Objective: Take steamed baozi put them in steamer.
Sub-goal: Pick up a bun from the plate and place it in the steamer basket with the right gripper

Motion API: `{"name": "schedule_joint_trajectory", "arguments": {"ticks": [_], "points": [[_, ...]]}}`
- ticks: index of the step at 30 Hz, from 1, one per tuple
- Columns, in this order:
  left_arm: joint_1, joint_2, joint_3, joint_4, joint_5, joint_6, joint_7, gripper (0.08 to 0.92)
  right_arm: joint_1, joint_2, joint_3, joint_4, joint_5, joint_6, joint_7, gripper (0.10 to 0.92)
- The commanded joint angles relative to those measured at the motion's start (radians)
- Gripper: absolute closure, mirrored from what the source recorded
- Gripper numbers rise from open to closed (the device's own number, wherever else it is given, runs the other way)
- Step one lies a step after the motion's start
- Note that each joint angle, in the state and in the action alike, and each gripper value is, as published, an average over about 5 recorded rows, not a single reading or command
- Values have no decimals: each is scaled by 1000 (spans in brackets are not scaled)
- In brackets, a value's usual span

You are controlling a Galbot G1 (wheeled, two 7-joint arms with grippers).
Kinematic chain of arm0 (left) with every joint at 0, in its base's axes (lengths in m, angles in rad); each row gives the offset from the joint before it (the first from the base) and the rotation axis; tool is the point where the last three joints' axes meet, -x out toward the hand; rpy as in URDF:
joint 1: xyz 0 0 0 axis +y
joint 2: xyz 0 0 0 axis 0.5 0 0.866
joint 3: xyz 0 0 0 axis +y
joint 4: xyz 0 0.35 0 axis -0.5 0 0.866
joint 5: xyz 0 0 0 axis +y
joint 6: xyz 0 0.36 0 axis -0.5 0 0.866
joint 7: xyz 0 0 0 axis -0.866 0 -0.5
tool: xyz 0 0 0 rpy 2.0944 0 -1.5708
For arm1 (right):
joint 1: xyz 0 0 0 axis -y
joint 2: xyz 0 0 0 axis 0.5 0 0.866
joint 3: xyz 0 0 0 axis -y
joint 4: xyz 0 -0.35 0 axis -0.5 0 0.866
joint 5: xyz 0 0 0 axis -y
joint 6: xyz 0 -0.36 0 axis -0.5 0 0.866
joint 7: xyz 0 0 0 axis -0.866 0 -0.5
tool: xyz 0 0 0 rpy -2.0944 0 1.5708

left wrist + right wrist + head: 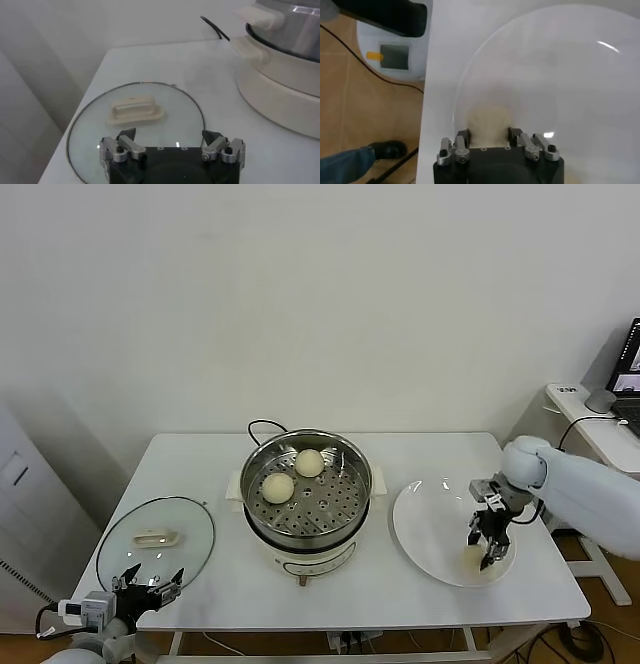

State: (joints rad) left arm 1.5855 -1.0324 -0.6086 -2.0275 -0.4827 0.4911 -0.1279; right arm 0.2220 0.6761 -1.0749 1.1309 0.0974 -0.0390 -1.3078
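The steamer stands mid-table, and two cream-white baozi lie on its perforated tray, one at the front left and one behind it. A third baozi lies on the white plate to the steamer's right. My right gripper is down over this baozi; in the right wrist view its fingers press both sides of the bun. My left gripper is open and empty at the table's front left, above the lid's near rim.
A round glass lid with a white handle lies flat at the table's left. The steamer's black cord runs behind it. A side desk with a laptop stands at the far right. The plate's near rim is close to the table's front edge.
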Motion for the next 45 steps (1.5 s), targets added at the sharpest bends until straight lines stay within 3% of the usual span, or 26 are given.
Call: {"name": "schedule_joint_trajectory", "arguments": {"ticks": [1,18,29,45], "points": [[1,2,1,-2,1,0,0,177,259,55,-60,15,79,57,-11,542],[8,13,12,-7,2,-9,2,177,437,367,-36,67,127,474,1,536],[18,12,14,-11,8,-12,2,177,341,538,-11,88,0,791,-6,533],[23,10,7,0,9,-18,4,177,159,634,10,103,-213,897,-20,533]]}}
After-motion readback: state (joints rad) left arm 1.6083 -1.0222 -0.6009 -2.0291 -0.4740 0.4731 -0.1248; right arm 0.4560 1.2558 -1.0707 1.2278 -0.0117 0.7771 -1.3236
